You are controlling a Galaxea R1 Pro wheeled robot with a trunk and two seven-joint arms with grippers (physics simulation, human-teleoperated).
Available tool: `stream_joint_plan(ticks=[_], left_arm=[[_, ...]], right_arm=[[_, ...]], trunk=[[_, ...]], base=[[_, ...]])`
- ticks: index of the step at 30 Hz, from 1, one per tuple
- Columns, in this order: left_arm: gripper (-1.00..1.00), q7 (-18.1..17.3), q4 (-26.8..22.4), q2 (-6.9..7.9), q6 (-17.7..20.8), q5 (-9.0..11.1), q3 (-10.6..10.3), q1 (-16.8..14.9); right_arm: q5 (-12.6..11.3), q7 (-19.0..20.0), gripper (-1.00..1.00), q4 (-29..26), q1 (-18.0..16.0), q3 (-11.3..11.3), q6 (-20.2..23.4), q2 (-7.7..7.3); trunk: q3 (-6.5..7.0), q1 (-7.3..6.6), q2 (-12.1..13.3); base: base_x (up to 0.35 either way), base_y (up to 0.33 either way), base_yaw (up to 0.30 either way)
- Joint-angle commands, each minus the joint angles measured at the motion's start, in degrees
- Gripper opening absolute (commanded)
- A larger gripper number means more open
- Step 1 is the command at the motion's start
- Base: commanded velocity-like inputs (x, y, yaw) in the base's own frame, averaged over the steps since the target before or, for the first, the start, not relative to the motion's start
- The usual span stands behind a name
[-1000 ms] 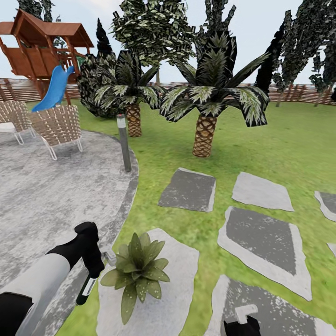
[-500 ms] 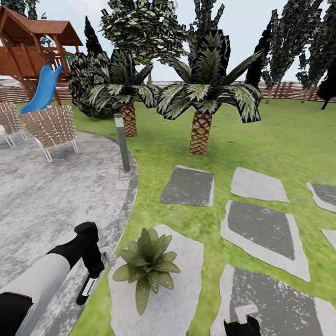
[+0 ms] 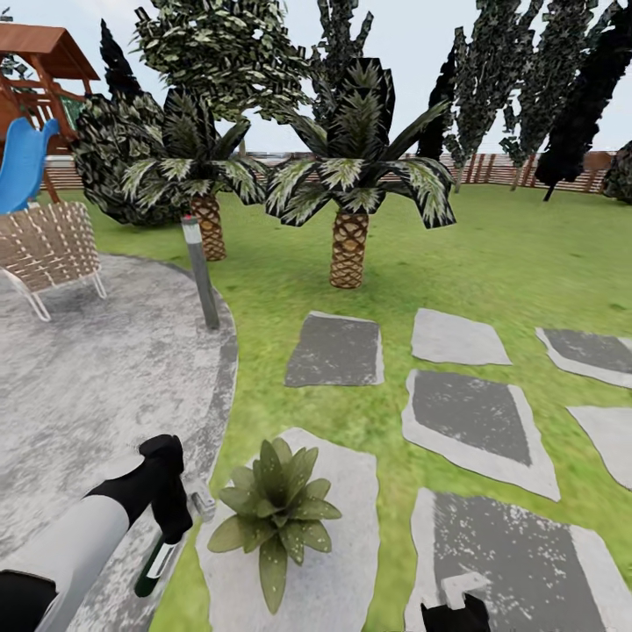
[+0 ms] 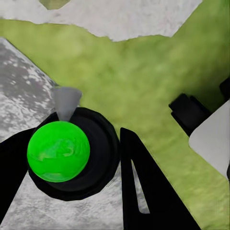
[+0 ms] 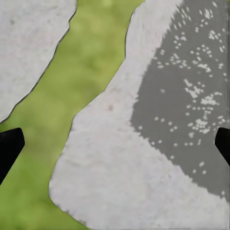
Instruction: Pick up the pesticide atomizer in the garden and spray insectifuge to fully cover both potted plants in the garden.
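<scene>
My left gripper (image 3: 173,520) is shut on the pesticide atomizer (image 3: 154,563), a slim dark bottle that hangs below the fingers, its pale trigger head towards the plant. The left wrist view looks along the bottle: its round green end (image 4: 58,151) sits between the two black fingers (image 4: 143,191). One potted plant (image 3: 276,513), a low rosette of speckled green leaves, stands on a pale stepping stone (image 3: 342,562) just right of the atomizer. The second potted plant is out of view. My right gripper (image 3: 455,610) is at the bottom edge, open (image 5: 115,146) over a stepping stone (image 5: 143,158).
The round grey patio (image 3: 88,386) lies to the left, with a short lamp post (image 3: 200,272) at its rim and a wicker chair (image 3: 48,250) behind. Two palms (image 3: 349,246) stand ahead. Several stepping stones (image 3: 333,351) cross the lawn; a fence (image 3: 509,167) closes the back.
The whole picture has slid left, so the camera has turned right. My left gripper still holds the atomizer next to the plant, and the right gripper stays low.
</scene>
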Motion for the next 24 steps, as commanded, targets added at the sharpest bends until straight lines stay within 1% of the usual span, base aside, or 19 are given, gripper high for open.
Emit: stream_joint_plan(ticks=[1, 5, 15, 19, 24], left_arm=[[-1.00, 0.16, -0.08, 0.04, 0.60, -0.11, -0.27, 0.57], [-1.00, 0.72, -0.07, 0.03, 0.65, -0.09, -0.27, 1.52], [-1.00, 0.70, -0.14, 0.37, 0.48, -0.02, -0.27, 1.78], [-1.00, 0.84, -0.15, 0.09, 0.53, -0.09, -0.27, 1.84], [-1.00, 0.90, -0.15, 0.07, 0.69, -0.02, -0.22, 1.84]], right_arm=[[0.60, -0.12, 1.00, 0.10, -0.06, -0.40, -0.28, 0.03], [0.60, -0.12, 1.00, 0.10, -0.06, -0.40, -0.29, 0.03], [0.83, -0.04, 1.00, 0.10, -0.06, -0.40, -0.40, -0.22], [0.76, -0.11, 1.00, 0.07, -0.06, -0.40, -0.34, -0.22], [0.61, -0.12, 1.00, 0.02, -0.06, -0.40, -0.32, -0.15]], trunk=[[-0.05, 0.00, -0.02], [-0.05, 0.00, -0.02], [-0.05, 0.00, -0.02], [-0.05, 0.00, -0.02], [-0.04, 0.00, -0.02]], base=[[0.025, 0.022, -0.257], [0.006, 0.005, -0.151], [0.000, 0.000, -0.006], [-0.016, -0.001, 0.000], [-0.260, -0.018, -0.054]])
